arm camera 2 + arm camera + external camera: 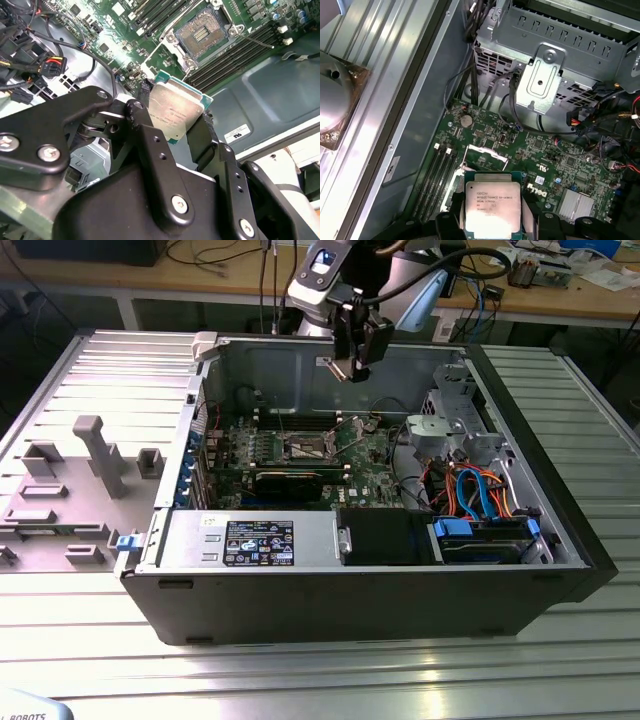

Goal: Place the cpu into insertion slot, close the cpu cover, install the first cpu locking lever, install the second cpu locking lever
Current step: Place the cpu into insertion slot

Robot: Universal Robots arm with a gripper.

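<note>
Hidden: in the first wrist view the silvery-grey flat square cpu (492,207) I carry covers part of the board under it. In the exterior view it is too small to make out, as are the locking levers.
Hand: my black two-finger gripper (175,107) pinches the cpu by two opposite edges, fingers (145,95) drawn in to the chip's width. Its metal top shows in both wrist views.
Cpu place: in the air over the open case, clear of the board.
Slot: the small dark square socket with a silvery rim (305,448) lies bare on the green circuit board (375,475), at 7 o'clock from my gripper in the exterior view.
Cover: the thin silvery metal frame plate (350,430) stands tilted up at the socket's 2 o'clock side.
Surface: the black open computer case (350,590) lies on a ribbed grey metal table (300,670), with grey plastic fixture blocks (100,455) at its 9 o'clock.
Room: a wooden workbench (560,295) strewn with cables runs along 12 o'clock.
</note>
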